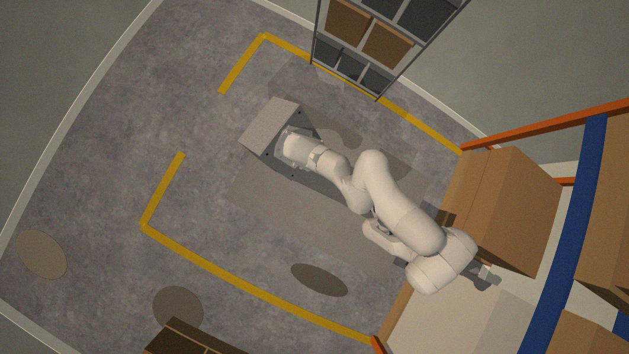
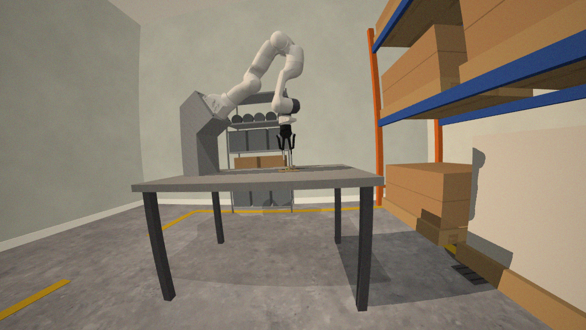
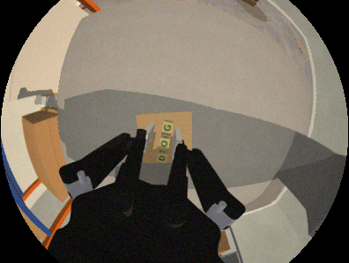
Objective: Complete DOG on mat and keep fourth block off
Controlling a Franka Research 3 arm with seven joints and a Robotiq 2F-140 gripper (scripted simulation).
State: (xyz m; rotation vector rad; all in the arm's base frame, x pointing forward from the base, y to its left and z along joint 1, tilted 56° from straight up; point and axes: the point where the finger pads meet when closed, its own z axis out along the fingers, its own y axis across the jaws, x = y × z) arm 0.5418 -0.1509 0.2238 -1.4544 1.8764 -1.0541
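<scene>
My gripper point(image 3: 163, 131) hangs above the mat point(image 3: 182, 123), jaws part open, holding nothing; three blocks point(image 3: 163, 139) in a row read D-O-G between my fingertips.
</scene>
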